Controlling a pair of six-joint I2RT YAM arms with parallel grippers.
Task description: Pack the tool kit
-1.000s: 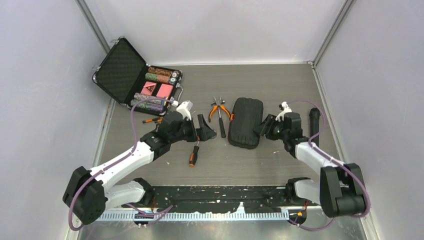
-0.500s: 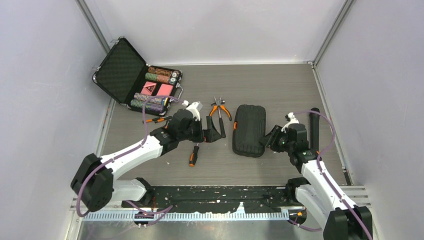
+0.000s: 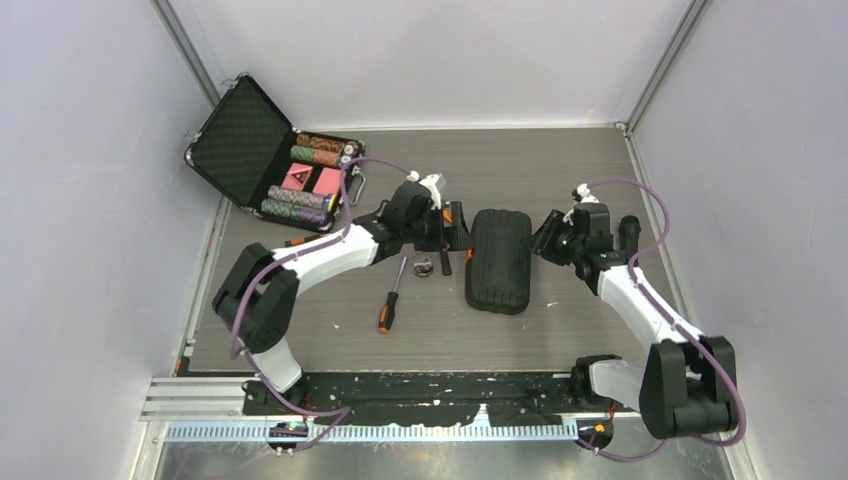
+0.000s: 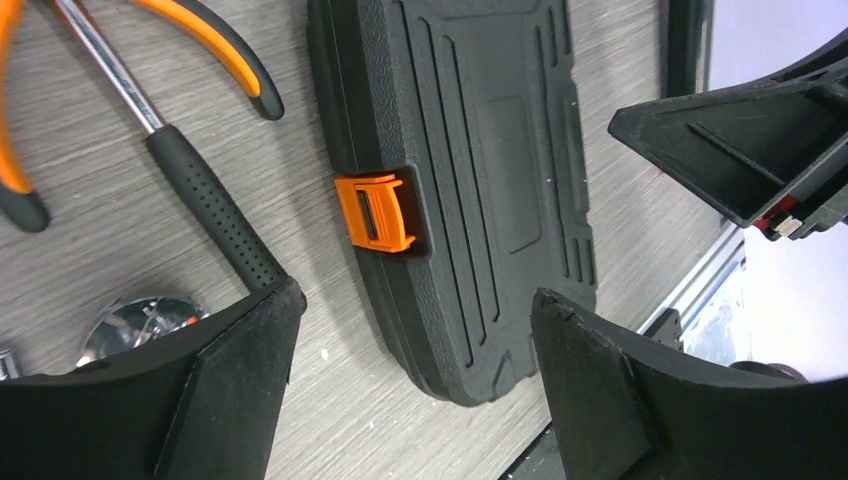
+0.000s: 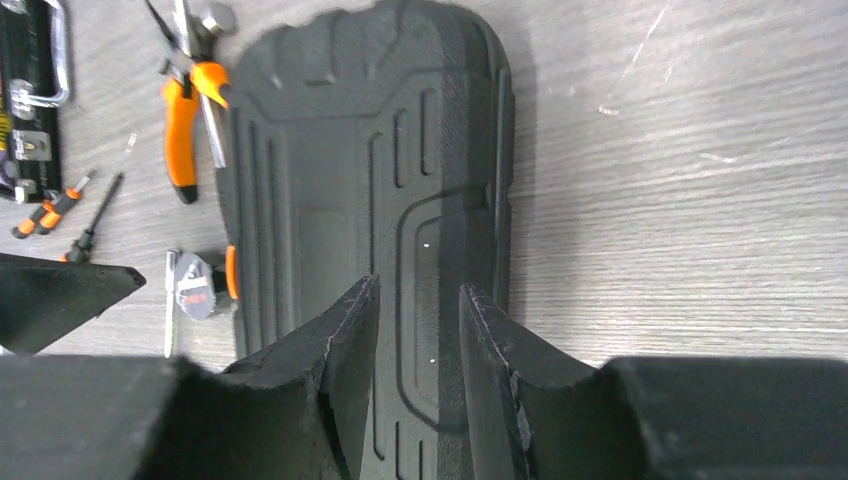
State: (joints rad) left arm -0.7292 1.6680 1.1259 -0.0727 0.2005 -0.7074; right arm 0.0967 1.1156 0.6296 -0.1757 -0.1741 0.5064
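The closed black case lies flat in the middle of the desk, with its orange latch on the left edge. The left tool hangs over that latch side, fingers spread wide apart and gripping nothing. The right tool is at the case's right side, fingers a narrow gap apart with nothing clamped between them. Pliers lie just left of the case. A screwdriver lies apart from it, nearer the arms.
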